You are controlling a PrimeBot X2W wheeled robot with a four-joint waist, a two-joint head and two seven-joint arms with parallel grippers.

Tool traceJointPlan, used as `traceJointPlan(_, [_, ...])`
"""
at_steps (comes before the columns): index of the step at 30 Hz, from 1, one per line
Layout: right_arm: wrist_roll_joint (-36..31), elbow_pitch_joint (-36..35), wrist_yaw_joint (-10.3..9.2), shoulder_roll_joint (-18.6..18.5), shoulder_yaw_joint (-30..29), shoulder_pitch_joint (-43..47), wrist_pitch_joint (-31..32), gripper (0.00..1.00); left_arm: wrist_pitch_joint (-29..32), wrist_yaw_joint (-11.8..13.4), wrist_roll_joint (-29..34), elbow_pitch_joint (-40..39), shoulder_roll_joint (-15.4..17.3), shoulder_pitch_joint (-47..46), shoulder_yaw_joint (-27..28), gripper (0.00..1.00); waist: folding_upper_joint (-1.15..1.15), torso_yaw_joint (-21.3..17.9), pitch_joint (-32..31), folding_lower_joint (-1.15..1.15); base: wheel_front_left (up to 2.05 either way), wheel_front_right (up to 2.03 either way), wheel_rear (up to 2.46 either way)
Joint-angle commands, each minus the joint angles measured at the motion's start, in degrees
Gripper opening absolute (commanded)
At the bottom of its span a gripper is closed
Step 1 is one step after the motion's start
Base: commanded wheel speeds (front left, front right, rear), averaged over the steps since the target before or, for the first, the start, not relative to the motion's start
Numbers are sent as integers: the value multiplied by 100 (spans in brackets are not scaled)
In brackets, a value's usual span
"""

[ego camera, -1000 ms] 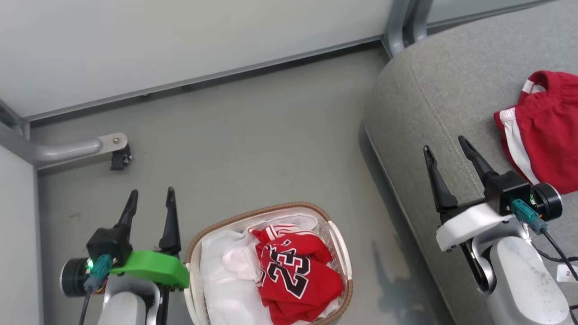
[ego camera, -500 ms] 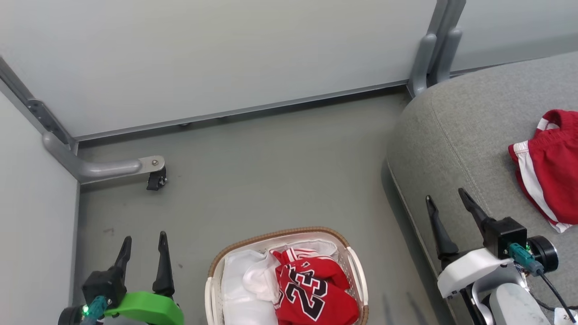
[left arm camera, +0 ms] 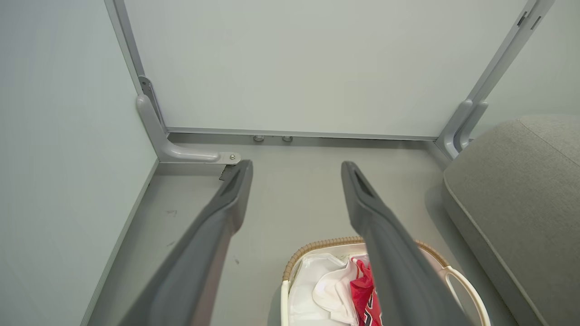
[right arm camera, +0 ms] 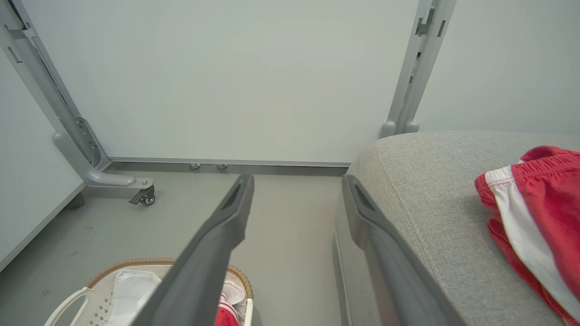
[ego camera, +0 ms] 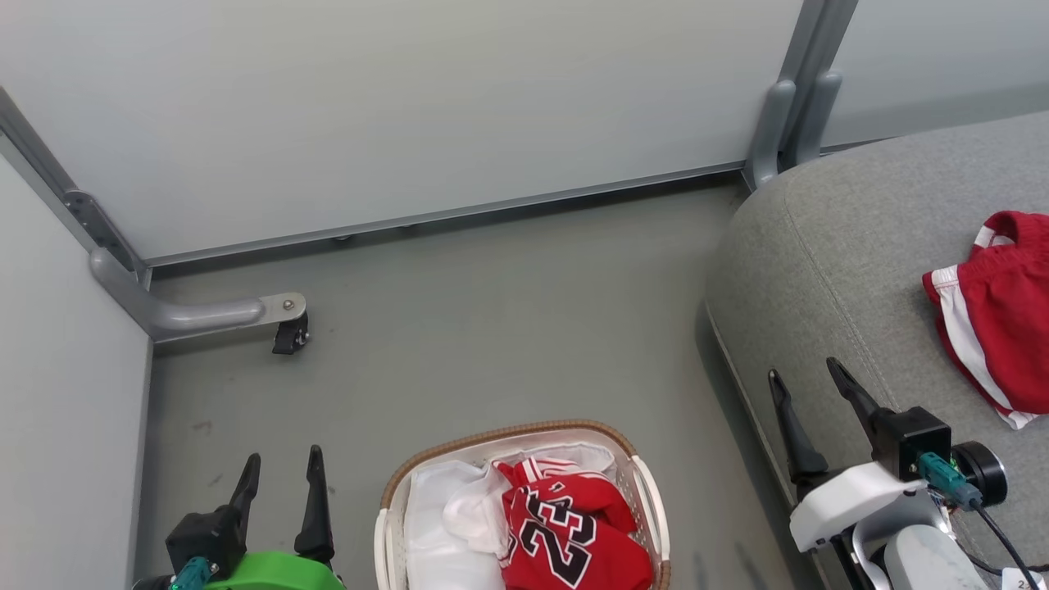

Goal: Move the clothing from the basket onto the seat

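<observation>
At the lower left, the left gripper [ego camera: 283,456] hangs open and empty beside the basket [ego camera: 492,434], where the jersey [ego camera: 565,533] lies. The right gripper [ego camera: 802,370], likewise spread and empty, hovers at the edge of the seat [ego camera: 819,270], near the shorts [ego camera: 1000,328]. The next move is probably to reach in and pinch the jersey.

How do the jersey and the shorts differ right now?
Place: the jersey lies in the basket; the shorts lie on the seat. Markings: the jersey bears a black-and-white 23; the shorts have white side stripes. Neighbours: the jersey is crumpled against white liner cloth; the shorts rest on bare grey fabric. Both are red, and neither is held.
</observation>
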Motion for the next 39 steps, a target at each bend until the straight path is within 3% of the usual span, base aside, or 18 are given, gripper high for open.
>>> traceJointPlan(1, [44, -43, -6, -26, 21, -107, -11, 100, -3, -20, -9, 17, 11, -111, -46, 100, 0, -85, 124, 0, 0, 0, 0])
traceJointPlan(18, [191, -643, -6, 101, 390, -1122, -11, 100, -3, -146, -193, 1116, 29, -1736, -1171, 100, 0, -1027, 1926, 0, 0, 0, 0])
traceJointPlan(31, [420, -1029, -6, 207, 889, -1806, -11, 100, 0, -148, -771, 2129, 610, -2916, -2075, 100, 0, -1774, 3186, 0, 0, 0, 0])
traceJointPlan(39, [542, -1145, -6, 208, 900, -1875, -11, 100, 0, -148, -1302, 2807, 829, -3460, -2878, 100, 0, -2003, 3678, 0, 0, 0, 0])
